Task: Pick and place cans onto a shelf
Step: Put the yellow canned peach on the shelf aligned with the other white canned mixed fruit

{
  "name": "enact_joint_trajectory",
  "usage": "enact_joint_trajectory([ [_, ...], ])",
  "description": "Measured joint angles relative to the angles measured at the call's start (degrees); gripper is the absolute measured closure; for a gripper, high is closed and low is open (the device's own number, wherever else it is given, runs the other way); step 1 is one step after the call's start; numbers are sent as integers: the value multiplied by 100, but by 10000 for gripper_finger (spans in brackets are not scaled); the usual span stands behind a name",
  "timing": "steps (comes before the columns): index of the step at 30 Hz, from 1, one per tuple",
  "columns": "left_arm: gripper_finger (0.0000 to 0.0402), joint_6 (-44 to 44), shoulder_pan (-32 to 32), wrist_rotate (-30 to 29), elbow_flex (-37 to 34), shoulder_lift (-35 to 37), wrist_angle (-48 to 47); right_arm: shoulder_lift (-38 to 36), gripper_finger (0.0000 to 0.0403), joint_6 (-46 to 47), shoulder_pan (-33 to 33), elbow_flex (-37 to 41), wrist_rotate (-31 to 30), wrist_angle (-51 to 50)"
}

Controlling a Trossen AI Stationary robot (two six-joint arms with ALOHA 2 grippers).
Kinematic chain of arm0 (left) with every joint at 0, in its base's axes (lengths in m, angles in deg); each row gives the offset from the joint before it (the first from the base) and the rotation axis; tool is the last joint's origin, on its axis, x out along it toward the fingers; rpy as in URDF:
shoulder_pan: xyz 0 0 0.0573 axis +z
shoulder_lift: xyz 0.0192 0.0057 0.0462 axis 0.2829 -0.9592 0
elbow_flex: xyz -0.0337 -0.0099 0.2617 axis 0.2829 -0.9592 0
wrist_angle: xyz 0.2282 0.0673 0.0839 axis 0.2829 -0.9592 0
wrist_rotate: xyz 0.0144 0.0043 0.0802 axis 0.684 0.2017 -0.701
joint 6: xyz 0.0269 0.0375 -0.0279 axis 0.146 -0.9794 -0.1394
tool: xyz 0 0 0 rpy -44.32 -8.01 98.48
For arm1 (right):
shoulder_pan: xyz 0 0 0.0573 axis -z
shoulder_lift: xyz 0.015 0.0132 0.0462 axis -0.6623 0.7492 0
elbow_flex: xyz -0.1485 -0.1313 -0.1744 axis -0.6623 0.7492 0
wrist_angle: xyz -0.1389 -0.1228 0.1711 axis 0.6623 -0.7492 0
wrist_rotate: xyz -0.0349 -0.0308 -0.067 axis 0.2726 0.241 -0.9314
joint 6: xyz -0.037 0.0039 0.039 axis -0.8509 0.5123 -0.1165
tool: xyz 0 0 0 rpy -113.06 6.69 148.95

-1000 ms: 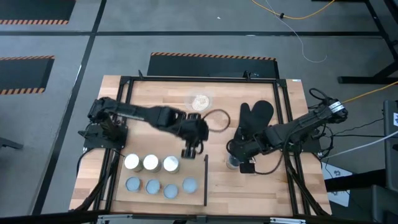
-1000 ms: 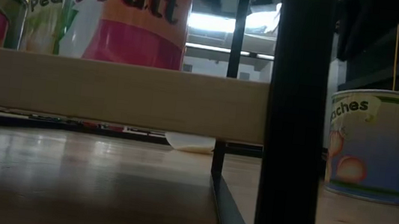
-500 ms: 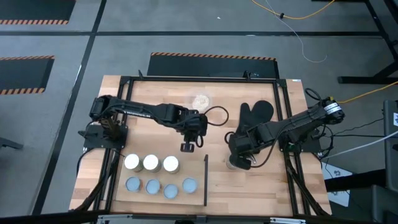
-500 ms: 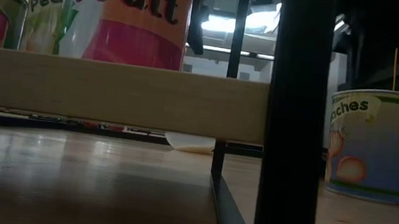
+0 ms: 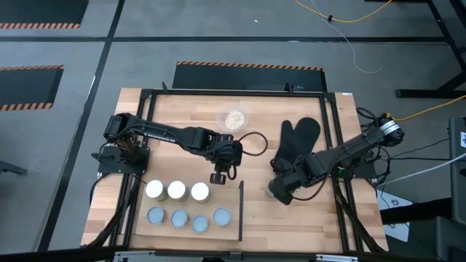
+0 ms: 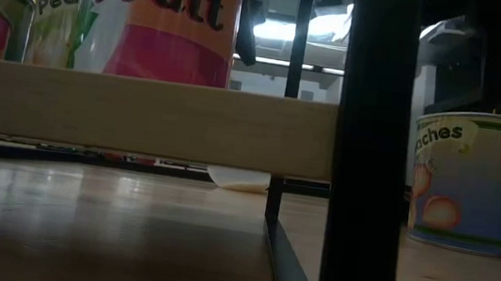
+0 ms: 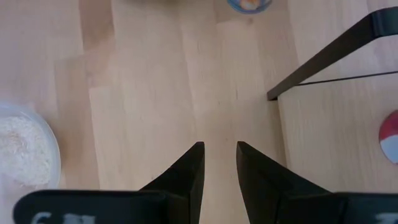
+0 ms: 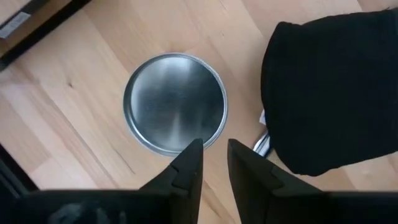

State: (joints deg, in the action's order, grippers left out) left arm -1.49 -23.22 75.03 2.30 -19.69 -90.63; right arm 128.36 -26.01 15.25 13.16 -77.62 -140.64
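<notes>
Seven cans placed: you have three in the far row and four in the near row on the shelf.
Left to place: one silver-topped can stands on the table right of the shelf's black strip, beside the black oven mitt.
Right gripper: hovers over that can, fingers nearly closed, grasping nothing.
Left gripper: above bare table beyond the shelf, fingers close together, empty.

Even overhead brightness; dim, backlit low view with blurred near shelf.
</notes>
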Motion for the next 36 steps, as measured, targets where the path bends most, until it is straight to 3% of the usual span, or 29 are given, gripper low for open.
enact_joint_trajectory([
  [7, 316, 1, -2, -2, 0, 0, 11, 2, 324, 298, -99, 0, -360, 16],
  [36, 316, 9, -15, 0, 0, 0, 50, 659, 325, 252, -101, -14, -375, 14],
])
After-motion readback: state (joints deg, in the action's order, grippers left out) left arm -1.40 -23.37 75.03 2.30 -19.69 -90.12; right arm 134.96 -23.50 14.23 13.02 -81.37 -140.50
